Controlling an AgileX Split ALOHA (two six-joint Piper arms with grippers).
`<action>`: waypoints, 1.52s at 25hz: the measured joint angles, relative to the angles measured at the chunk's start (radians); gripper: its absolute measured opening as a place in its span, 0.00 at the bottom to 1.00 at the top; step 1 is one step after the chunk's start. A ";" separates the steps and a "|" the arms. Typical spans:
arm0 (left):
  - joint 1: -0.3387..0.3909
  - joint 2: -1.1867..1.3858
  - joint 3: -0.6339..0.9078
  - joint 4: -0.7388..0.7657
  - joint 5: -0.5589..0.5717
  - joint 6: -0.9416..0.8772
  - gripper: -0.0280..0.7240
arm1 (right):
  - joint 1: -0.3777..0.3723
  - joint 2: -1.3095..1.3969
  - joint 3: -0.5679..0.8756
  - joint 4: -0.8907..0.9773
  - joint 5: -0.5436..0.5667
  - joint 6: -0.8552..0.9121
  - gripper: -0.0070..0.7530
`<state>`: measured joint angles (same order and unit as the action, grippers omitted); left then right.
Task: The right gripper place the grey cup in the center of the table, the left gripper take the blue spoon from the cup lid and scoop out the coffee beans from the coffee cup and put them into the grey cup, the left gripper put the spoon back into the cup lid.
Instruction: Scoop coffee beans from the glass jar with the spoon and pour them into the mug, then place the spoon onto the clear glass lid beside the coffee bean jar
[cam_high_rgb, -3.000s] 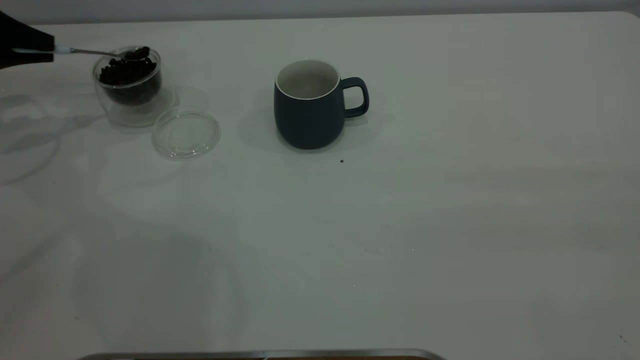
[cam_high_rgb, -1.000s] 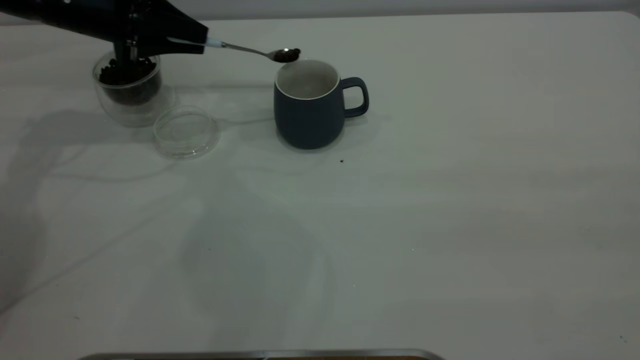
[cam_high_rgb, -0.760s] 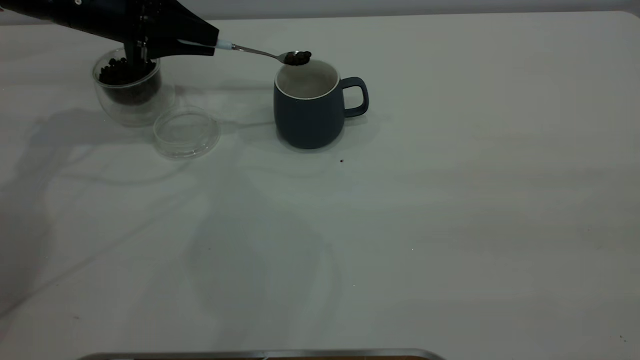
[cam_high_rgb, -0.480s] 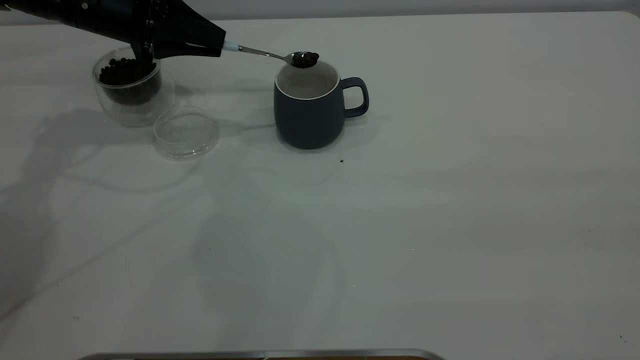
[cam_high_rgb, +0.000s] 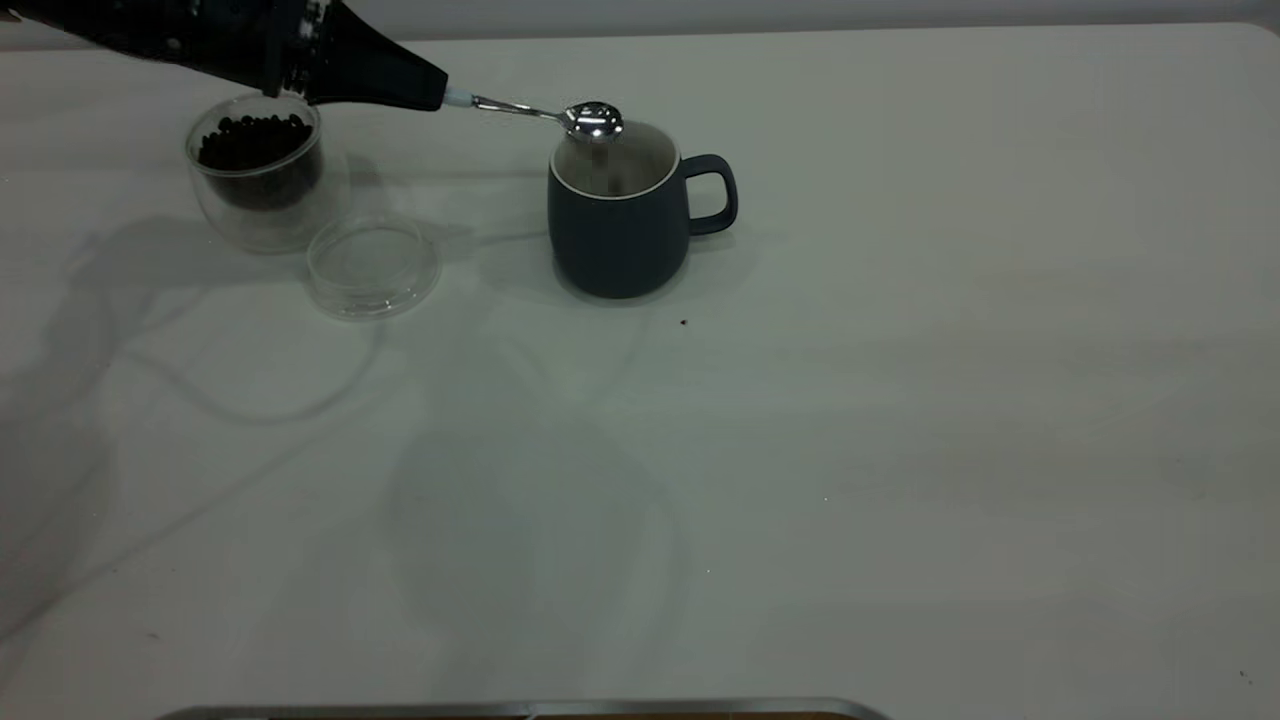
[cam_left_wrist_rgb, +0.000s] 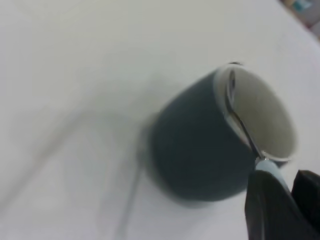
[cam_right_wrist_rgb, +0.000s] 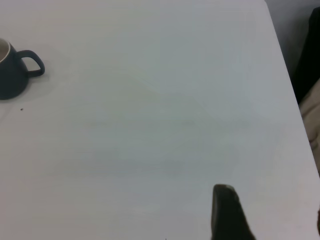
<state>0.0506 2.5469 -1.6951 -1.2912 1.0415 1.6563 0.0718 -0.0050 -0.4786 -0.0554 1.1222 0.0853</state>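
Shiny metal shows in the bowl of the blue spoon (cam_high_rgb: 560, 110), which hangs bare over the rim of the grey cup (cam_high_rgb: 620, 215). The left gripper (cam_high_rgb: 425, 95) pinches the spoon's pale handle. Only the outside view shows the coffee cup (cam_high_rgb: 260, 175) with coffee beans (cam_high_rgb: 255, 140) and the cup lid (cam_high_rgb: 372, 265) beside it on the table (cam_high_rgb: 900, 400). The left wrist view shows the spoon lying across the cup's white rim. The right wrist view shows one dark finger (cam_right_wrist_rgb: 227, 215) of the right gripper, well apart from the cup; I cannot tell how its fingers stand.
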 joint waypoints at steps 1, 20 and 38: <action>-0.001 0.000 0.000 -0.004 -0.012 0.029 0.21 | 0.000 0.000 0.000 0.000 0.000 0.000 0.60; 0.128 -0.160 0.000 0.080 0.118 -0.466 0.21 | 0.000 0.000 0.000 0.000 0.000 0.000 0.60; 0.199 -0.153 0.000 0.537 0.124 -0.883 0.21 | 0.000 0.000 0.000 0.000 0.000 0.000 0.60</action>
<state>0.2497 2.3937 -1.6951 -0.7538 1.1658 0.7730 0.0718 -0.0050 -0.4786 -0.0554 1.1222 0.0853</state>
